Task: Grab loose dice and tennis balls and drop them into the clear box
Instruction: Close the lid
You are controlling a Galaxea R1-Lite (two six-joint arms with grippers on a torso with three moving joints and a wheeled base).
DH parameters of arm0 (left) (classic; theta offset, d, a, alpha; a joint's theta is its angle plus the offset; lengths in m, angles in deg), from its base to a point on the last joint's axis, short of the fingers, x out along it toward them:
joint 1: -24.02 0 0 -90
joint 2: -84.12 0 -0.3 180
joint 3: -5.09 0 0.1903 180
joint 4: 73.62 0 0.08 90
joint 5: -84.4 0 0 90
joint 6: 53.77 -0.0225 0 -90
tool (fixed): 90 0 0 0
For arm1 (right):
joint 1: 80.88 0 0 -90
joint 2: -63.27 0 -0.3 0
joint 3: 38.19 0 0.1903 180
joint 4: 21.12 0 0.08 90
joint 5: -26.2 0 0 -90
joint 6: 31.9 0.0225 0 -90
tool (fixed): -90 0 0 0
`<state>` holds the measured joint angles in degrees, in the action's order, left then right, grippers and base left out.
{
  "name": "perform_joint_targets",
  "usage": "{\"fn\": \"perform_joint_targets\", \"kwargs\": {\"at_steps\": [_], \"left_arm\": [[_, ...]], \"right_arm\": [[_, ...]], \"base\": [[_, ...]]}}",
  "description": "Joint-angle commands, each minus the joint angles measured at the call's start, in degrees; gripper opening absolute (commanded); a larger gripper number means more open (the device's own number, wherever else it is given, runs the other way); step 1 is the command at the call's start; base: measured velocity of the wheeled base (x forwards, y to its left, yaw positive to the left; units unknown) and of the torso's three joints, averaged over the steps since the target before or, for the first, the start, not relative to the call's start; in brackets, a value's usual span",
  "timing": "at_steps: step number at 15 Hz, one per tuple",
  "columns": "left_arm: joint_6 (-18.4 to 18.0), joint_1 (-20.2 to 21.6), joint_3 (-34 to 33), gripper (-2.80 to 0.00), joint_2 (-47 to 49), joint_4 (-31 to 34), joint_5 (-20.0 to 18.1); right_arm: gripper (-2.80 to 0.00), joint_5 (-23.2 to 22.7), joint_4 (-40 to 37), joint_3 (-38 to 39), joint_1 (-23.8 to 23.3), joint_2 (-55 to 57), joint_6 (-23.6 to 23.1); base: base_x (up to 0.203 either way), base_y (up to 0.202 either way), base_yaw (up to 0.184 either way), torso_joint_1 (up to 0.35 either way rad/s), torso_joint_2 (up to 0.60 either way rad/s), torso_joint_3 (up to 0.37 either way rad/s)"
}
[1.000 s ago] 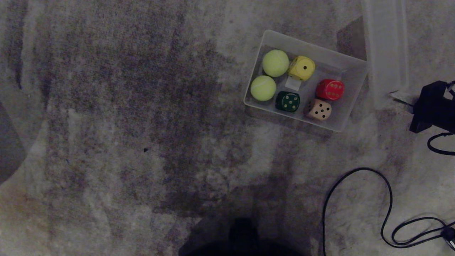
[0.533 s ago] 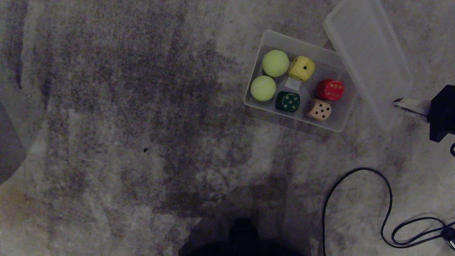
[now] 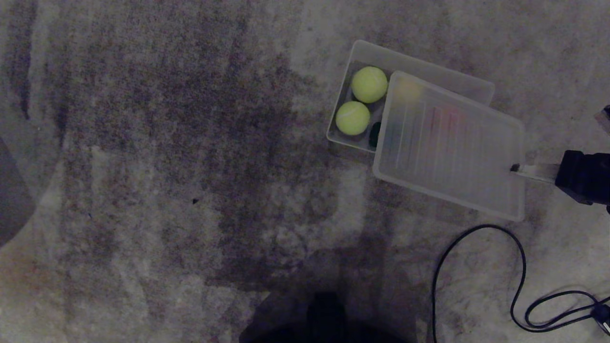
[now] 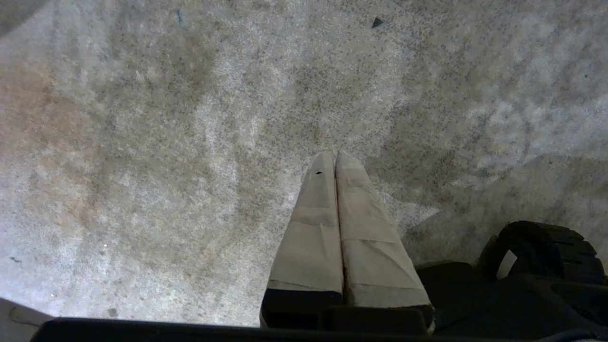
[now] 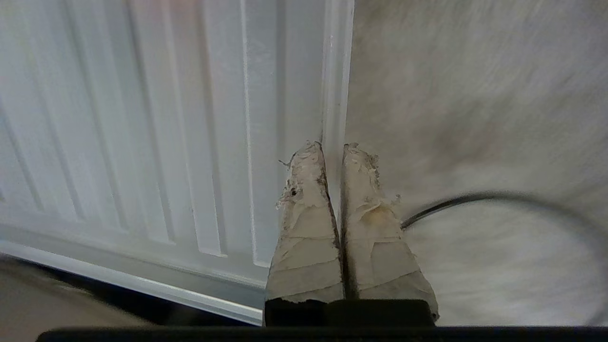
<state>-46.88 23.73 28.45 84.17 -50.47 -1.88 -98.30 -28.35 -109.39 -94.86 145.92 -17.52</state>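
The ribbed lid (image 3: 450,145) is pinched by its rim in the closed right gripper (image 3: 517,168) at right of frame, held over the clear box (image 3: 419,64), hiding the dice.

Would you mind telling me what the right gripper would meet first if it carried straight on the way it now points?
The right gripper is already shut on the rim of the ribbed lid, so the lid itself lies ahead. Beyond it, probably the clear box, over which the lid hangs; depth is unclear.
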Motion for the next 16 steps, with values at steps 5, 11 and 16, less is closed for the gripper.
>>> {"fn": "perform_joint_targets", "kwargs": {"at_steps": [5,11,16], "left_arm": [[0.05,0.03,-0.09,-2.80,0.04,-0.04,0.06],[0.05,0.03,-0.09,-2.80,0.04,-0.04,0.06],[0.05,0.03,-0.09,-2.80,0.04,-0.04,0.06]], "right_arm": [[-2.80,3.91,-0.39,-8.53,1.85,6.86,-4.62],[-2.80,6.26,-2.74,-16.62,6.78,7.63,-4.10],[-2.80,6.84,-8.47,-22.77,10.48,8.61,-4.10]], "base": [[0.000,0.000,0.000,0.000,0.00,0.000],[0.000,0.000,0.000,0.000,0.00,0.000],[0.000,0.000,0.000,0.000,0.00,0.000]]}}
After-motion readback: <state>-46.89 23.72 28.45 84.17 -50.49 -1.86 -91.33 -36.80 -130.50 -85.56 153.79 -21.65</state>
